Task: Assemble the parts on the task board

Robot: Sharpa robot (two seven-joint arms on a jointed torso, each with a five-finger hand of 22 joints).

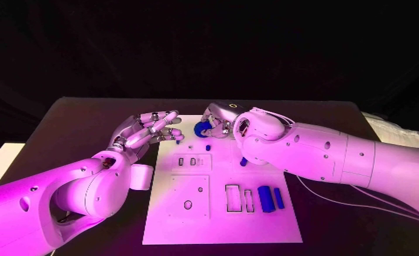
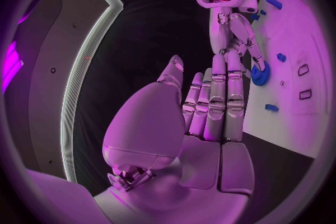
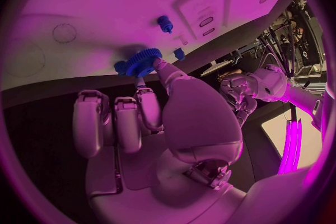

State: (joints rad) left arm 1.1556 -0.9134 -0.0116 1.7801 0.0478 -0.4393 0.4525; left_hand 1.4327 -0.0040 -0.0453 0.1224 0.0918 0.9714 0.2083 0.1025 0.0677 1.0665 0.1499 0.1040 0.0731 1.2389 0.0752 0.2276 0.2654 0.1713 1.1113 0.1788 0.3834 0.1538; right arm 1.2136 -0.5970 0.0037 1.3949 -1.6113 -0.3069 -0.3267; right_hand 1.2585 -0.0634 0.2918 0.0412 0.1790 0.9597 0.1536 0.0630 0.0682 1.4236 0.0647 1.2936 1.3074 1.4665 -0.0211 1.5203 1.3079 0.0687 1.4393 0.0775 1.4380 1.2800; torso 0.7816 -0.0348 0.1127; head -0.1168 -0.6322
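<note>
Black table [image 1: 79, 123] carrying the white task board [image 1: 218, 219], which lies at the centre and runs from the near edge toward the far side. Its surface shows rectangular slots and small round holes.

Right arm [image 1: 349, 159], entering from the right and reaching across the board's far right part. Left arm [image 1: 61, 198], entering from the near left and ending just left of the board.

Left hand [image 1: 148, 130], poised at the board's far left corner with fingers extended and slightly apart; it holds nothing, as the left wrist view confirms [image 2: 210, 106].

Right hand [image 1: 220, 121], at the far end of the board, fingers curled down around a blue gear [image 1: 203, 131]. In the right wrist view the gear [image 3: 140, 63] is pinched between thumb and fingertips, its toothed rim just over the board surface; whether it touches the board cannot be told.

Two blue bars [image 1: 270, 198], lying side by side on the near right part of the board, just right of the rectangular slots.

Small blue peg [image 1: 209, 146], upright on the board just near of the gear; seen also in the right wrist view [image 3: 165, 23].
</note>
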